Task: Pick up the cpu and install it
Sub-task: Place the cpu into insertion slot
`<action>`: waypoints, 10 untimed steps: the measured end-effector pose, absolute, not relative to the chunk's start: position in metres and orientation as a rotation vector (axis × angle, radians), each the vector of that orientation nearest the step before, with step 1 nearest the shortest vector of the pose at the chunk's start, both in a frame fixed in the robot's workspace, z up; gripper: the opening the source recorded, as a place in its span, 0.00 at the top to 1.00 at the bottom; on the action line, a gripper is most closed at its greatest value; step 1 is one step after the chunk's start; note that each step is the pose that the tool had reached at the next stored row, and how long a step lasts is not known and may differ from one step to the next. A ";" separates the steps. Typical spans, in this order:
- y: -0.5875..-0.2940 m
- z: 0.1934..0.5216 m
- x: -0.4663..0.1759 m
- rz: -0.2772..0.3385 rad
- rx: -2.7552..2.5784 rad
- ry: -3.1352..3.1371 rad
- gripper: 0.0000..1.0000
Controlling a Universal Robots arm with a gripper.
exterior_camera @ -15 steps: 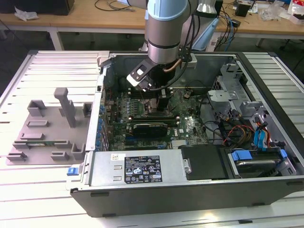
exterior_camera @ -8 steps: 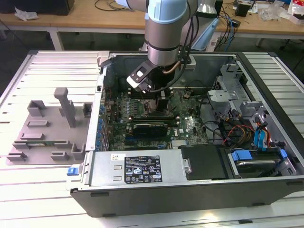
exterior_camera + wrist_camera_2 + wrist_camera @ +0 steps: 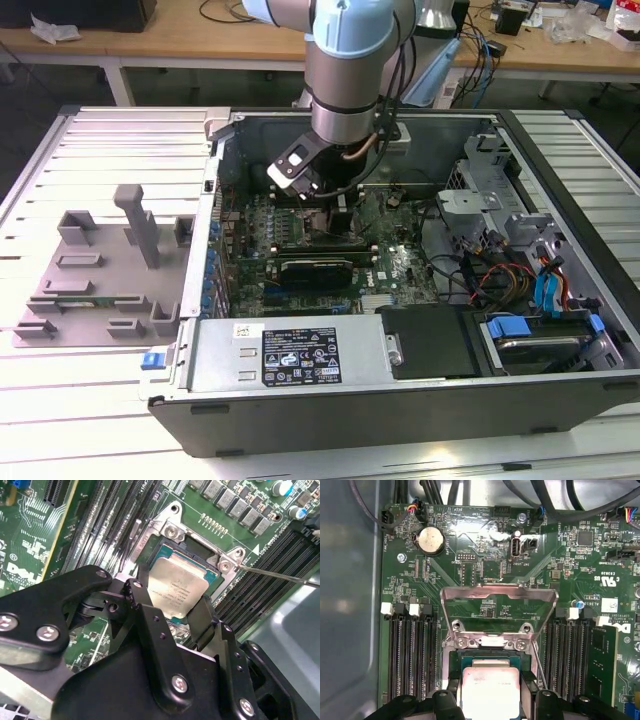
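Closest to my cameras is the black metal gripper (image 3: 170,600), low over the board, and its two fingers (image 3: 142,605) are drawn in to the width of the chip. They press on two opposite edges of the cpu (image 3: 180,582), a small flat square with a shiny silver-grey top and a thin pale rim. In the first wrist view the same chip (image 3: 490,685) lies between the dark fingertips (image 3: 447,697), square within the dark socket frame with metal edges (image 3: 490,643). I cannot tell whether it is fully seated or a touch above the contacts.

Just past the socket, the bright steel load plate (image 3: 497,591) stands tilted up and open. A thin wire lever (image 3: 280,575) runs off beside the frame. Rows of black memory slots (image 3: 412,655) flank the socket on the green motherboard (image 3: 485,555), and a round silver coin cell (image 3: 429,540) sits farther on.

In the exterior view the grey arm (image 3: 345,70) reaches down into the open black computer case (image 3: 220,350). A grey plastic moulded holder with upright blocks (image 3: 100,270) lies on the white slatted table (image 3: 100,140), at the exterior view's left of the case, with wooden benches (image 3: 200,50) behind.
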State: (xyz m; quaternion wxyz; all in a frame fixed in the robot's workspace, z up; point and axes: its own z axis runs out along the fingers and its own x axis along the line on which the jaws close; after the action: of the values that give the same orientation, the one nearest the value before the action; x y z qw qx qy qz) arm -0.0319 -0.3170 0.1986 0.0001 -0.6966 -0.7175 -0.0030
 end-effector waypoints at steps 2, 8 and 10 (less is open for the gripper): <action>-0.317 0.198 -0.032 -0.009 -2.219 -2.224 0.45; -0.315 0.196 -0.032 -0.009 -2.242 -2.200 0.45; -0.315 0.196 -0.032 -0.009 -2.242 -2.200 0.45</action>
State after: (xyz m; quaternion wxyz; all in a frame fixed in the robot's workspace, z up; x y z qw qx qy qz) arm -0.0318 -0.3153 0.1962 0.0000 -0.7138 -0.7003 -0.0028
